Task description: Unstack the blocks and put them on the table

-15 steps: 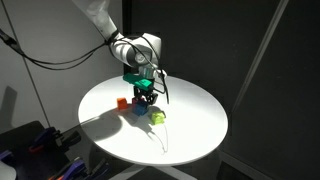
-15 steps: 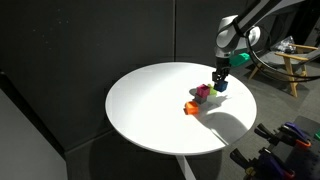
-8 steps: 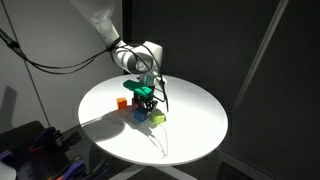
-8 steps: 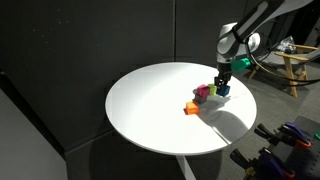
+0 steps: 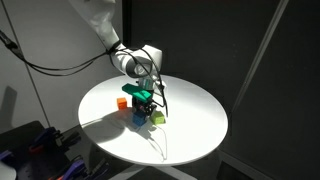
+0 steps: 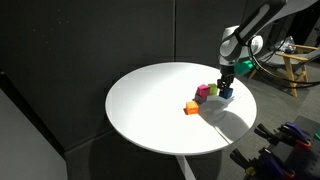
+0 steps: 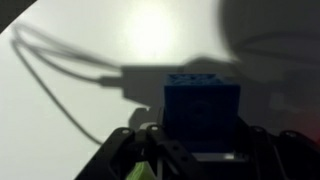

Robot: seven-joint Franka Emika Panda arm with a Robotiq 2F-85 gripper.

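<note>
Jaws of the gripper [image 5: 146,100] were pinched on the blue block [image 7: 200,108], which hung low over the white table [image 5: 195,130]; whether it touched the top could not be told. Just beside it the yellow-green block [image 5: 157,118] sat on the table. The magenta block [image 6: 203,92] lay near, and the orange cube [image 6: 190,107] stood a little apart.
</note>
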